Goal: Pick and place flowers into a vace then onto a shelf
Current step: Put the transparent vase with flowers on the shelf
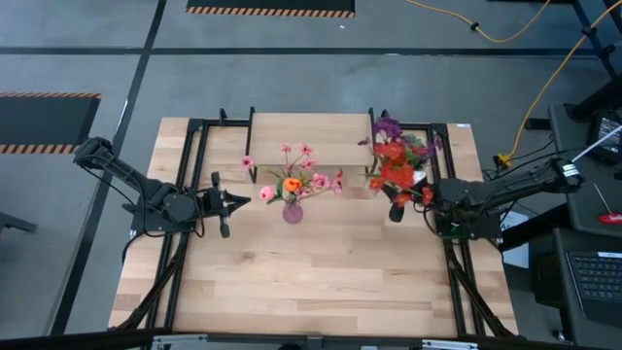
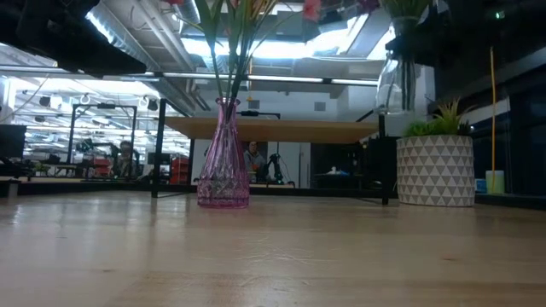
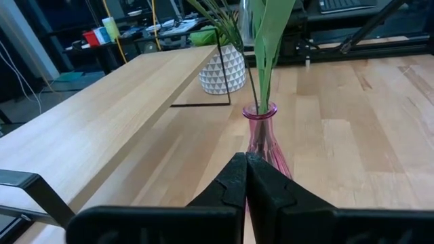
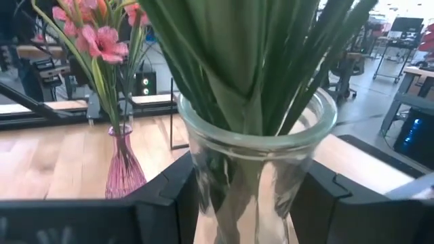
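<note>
From above, my left hand sits just left of the pink ribbed glass vase, which already holds pink and orange flowers and stands on the light wooden bench. My right hand grips a clear glass vase of red and purple flowers.

At bench level, the clear vase hangs lifted beside the wooden-topped black-legged shelf; I judge shelving remains.

Left wrist: my fingers are pressed together, empty.

Right wrist: my fingers are clamped on the clear vase.
</note>
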